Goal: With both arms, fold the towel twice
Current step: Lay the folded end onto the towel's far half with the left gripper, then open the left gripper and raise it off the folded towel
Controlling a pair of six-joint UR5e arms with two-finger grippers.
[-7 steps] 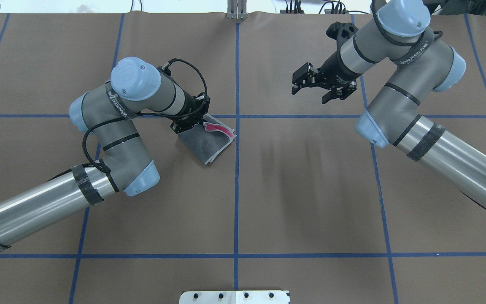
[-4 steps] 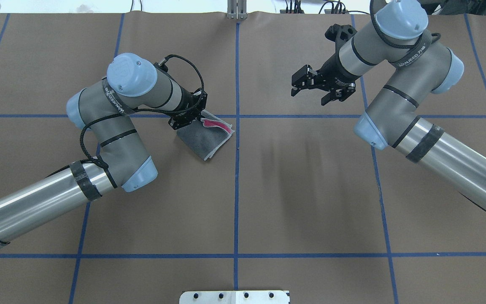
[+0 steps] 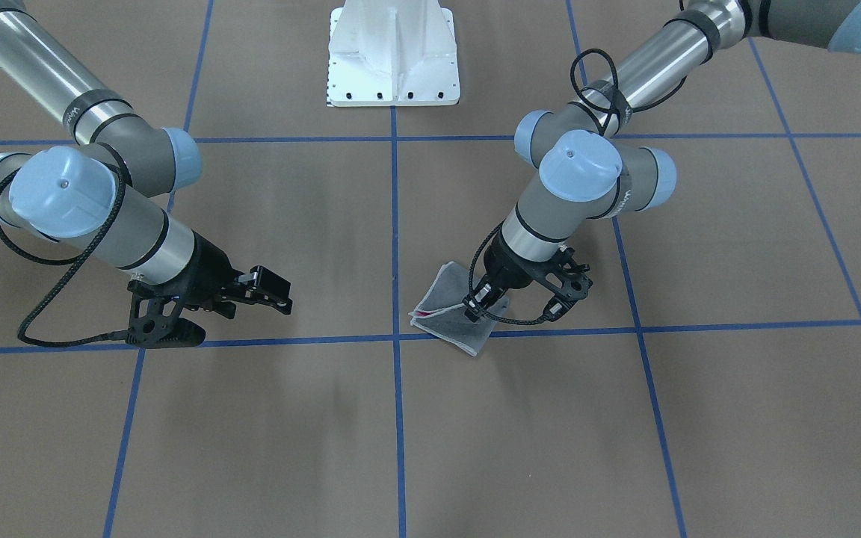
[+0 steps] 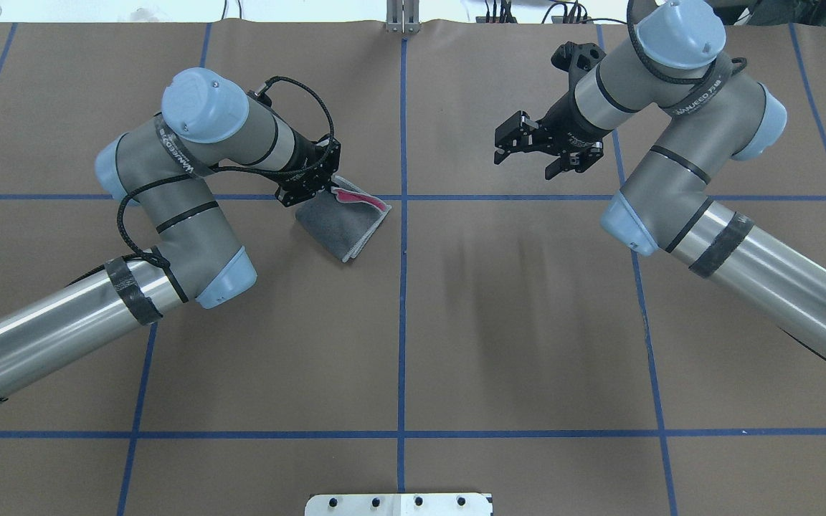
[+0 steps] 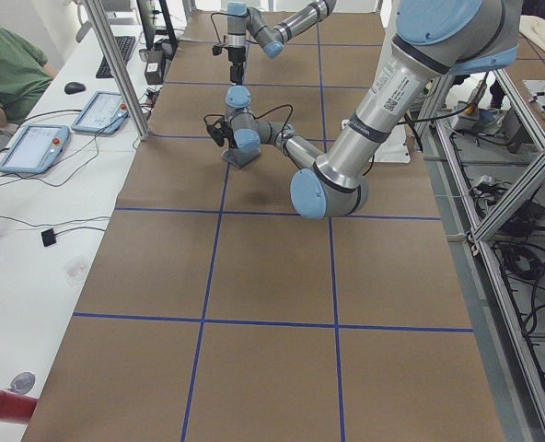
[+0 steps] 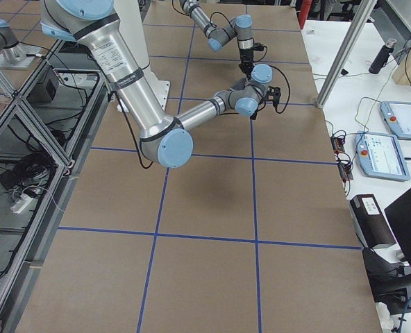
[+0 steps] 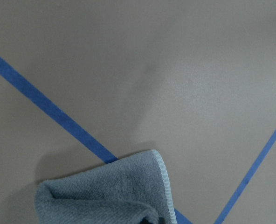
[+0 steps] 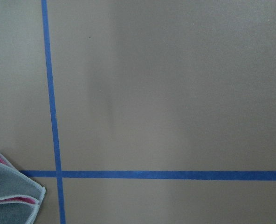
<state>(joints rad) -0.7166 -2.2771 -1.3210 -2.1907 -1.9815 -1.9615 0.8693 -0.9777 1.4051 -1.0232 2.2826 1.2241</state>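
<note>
1. Shows as a wide, flat table covered in a matte brown sheet, filling the overhead and front-facing views edge to edge.
2. Carries narrow blue tape lines that cross into a grid of large squares.
3. Holds a small folded terry-cloth towel, grey outside with light stitched edging and a pink strip showing at the open fold.
4. Lies just to the robot's left of the centre line, far part over a cross line, close to the crossing.
5. Bears a white rectangular base plate with dark bolt holes at the robot's edge, astride the centre line.
6. Ends at a small grey metal bracket on the far edge.
</note>
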